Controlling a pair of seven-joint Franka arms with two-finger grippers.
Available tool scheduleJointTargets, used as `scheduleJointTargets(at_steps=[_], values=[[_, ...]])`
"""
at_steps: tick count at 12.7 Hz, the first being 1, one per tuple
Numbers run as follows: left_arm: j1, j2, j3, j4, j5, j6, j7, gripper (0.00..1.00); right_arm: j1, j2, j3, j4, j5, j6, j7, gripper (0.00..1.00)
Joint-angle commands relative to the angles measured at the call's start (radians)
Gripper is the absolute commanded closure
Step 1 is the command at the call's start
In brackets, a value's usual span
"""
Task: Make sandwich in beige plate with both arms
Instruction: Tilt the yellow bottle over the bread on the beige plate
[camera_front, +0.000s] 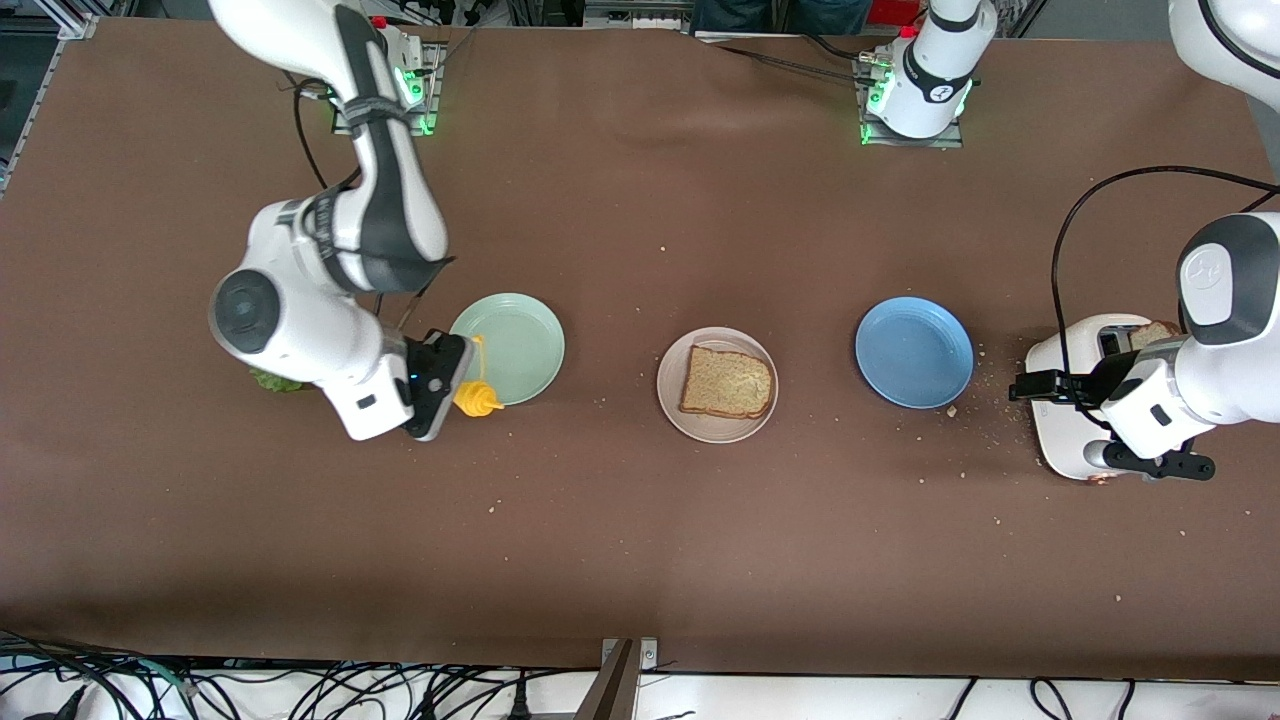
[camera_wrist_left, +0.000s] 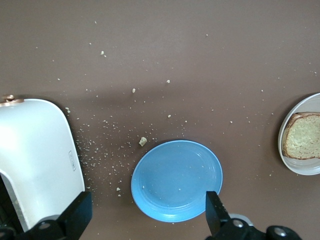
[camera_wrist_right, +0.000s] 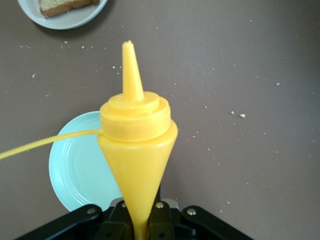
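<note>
Right claw (camera_front: 455, 385) clamps the yellow squeeze bottle (camera_front: 477, 398) over the mint plate (camera_front: 510, 347) | left claw (camera_wrist_left: 147, 215) spread wide above the toaster (camera_front: 1075, 400) | one toast slice (camera_front: 727, 382) on the beige plate (camera_front: 680, 410) mid-bench | risk: the squeezed bottle may drip sauce short of the toast.

Plates: three, beige plate (camera_front: 672, 405), mint-green plate (camera_front: 520, 340), blue plate (camera_front: 914, 352). Toast slices: two, one on the beige (camera_front: 727, 383), one in the toaster (camera_front: 1153, 333). One white toaster (camera_front: 1062, 425). One yellow squeeze bottle (camera_front: 476, 398). One lettuce leaf (camera_front: 275, 381).
</note>
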Motion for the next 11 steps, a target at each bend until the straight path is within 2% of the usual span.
scheduleJointTargets(at_steps=[1, 3, 7, 9, 11], values=[[-0.001, -0.038, 0.023, -0.01, 0.049, -0.018, -0.019, 0.0, 0.1, 0.017, -0.02, 0.045, -0.147, 0.018, 0.223, 1.0], [-0.001, -0.053, 0.026, -0.01, 0.086, -0.018, -0.025, 0.0, 0.176, 0.03, -0.017, 0.045, -0.276, 0.069, 0.288, 1.0], [-0.003, -0.058, 0.024, -0.01, 0.094, -0.021, -0.136, 0.0, 0.286, 0.131, -0.017, 0.132, -0.462, 0.083, 0.44, 1.0], [0.005, -0.061, 0.026, -0.01, 0.105, -0.066, -0.138, 0.0, 0.325, 0.186, -0.016, 0.167, -0.504, 0.084, 0.523, 1.0], [0.026, -0.076, 0.023, -0.014, 0.103, -0.071, -0.123, 0.0, 0.348, 0.241, -0.013, 0.218, -0.507, 0.09, 0.565, 1.0]])
